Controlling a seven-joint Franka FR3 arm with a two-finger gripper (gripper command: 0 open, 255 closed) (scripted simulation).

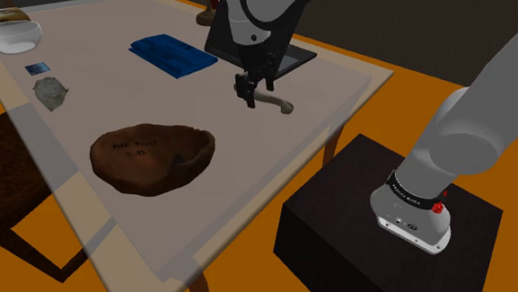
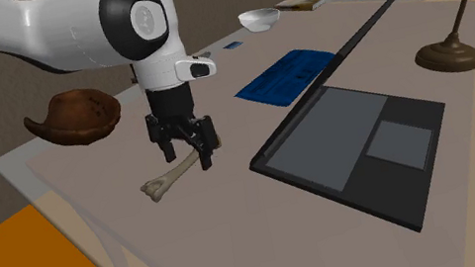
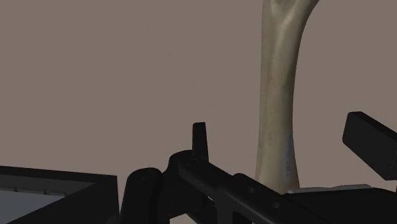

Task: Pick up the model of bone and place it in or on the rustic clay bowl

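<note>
Two black fingers of the gripper stand well apart, straddling one end of the pale bone model. In the wrist view the bone's shaft runs between them, nearer one finger than the other, with a gap showing on either side. The jaws are therefore wide open and have hold of nothing.

The bone lies flat on the table, just beside the dark laptop, off the edge of the laptop that faces the second exterior view's left. The white arm comes down nearly upright over that spot, its hand pointing straight at the tabletop.

The rough brown bowl sits upright on the same side of the laptop as the bone, but much farther out and well apart from both. A flat blue pack lies near the laptop, along that same edge but farther from the bone. A white bowl stands well apart from the laptop, toward the table's far end in the second exterior view. A brown lamp base with a thin stem rests near the laptop on its opposite side from the bone. The dark stand sits off the table on an orange floor.
</note>
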